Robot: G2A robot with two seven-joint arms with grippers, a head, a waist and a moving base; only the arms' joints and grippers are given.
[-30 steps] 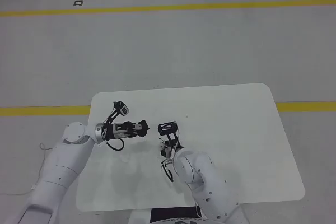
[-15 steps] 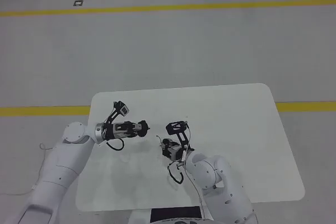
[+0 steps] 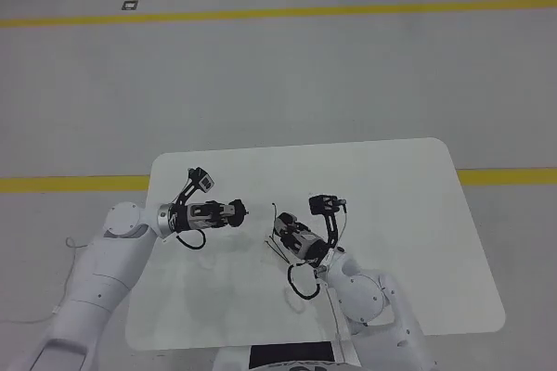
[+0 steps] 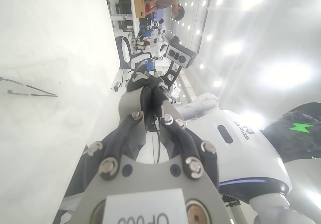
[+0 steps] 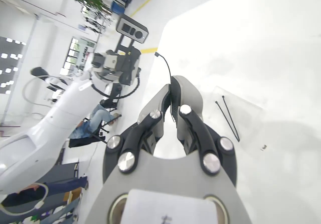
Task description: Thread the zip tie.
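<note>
Clamped the right gripper (image 5: 171, 89) shut on a black tie (image 5: 167, 67), gripping low on the strap. Left most of the strap free, curving up and away from the fingertips, with the head at the far end, off the table (image 3: 399, 185). Held this gripper above the middle of the table, tilted and aimed toward the left gripper (image 3: 241, 211). Held the left gripper above the table's left part, aimed back at the right one, near it but apart, touching neither it nor the tie. Appeared closed at the tips in the left wrist view; could not tell about any load there, given the dark bulk of the right wrist directly behind. Found two spare ties (image 5: 227, 117) lying flat on the table beside the right gripper, close together and meeting at one end. Seemed to rest on a thin clear sheet (image 5: 248, 107). Spotted one small dark speck (image 5: 263, 146) on the table just past the meeting ends.
</note>
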